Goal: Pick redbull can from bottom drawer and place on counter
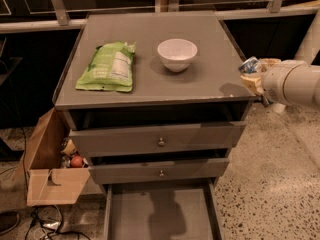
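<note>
two items sit on the counter surface point(210, 81): snack bag point(106, 67) left, white bowl point(177, 54) middle. gripper point(256, 75) off right edge, jaws holding redbull can point(248, 65).

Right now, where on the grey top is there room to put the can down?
The counter is bare at its front right, between the white bowl and the edge where the end effector holds the redbull can. The back strip is bare too. The green snack bag crowds the left.
</note>
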`<act>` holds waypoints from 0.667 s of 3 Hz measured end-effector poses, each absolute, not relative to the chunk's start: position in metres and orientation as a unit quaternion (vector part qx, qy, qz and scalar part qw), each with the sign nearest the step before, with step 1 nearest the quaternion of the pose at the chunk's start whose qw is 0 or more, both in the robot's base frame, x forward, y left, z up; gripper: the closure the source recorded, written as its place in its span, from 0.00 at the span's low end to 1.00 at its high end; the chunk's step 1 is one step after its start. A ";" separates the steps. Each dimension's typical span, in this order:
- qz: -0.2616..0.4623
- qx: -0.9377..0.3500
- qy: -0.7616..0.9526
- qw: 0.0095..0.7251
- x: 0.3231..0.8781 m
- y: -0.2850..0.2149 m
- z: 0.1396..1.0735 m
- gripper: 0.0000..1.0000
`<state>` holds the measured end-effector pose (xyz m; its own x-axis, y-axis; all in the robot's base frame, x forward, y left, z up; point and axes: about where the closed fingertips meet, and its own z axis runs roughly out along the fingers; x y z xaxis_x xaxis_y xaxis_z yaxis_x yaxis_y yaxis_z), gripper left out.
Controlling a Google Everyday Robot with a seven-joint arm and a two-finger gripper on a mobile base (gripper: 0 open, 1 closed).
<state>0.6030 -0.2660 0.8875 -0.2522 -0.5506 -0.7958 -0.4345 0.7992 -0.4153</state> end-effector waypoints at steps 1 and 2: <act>-0.049 -0.308 0.786 0.534 0.621 -0.265 0.913 1.00; -0.034 -0.299 0.780 0.549 0.643 -0.253 0.940 1.00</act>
<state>0.6430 -0.2526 0.9403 -0.2177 -0.5026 -0.8366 -0.4289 0.8193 -0.3806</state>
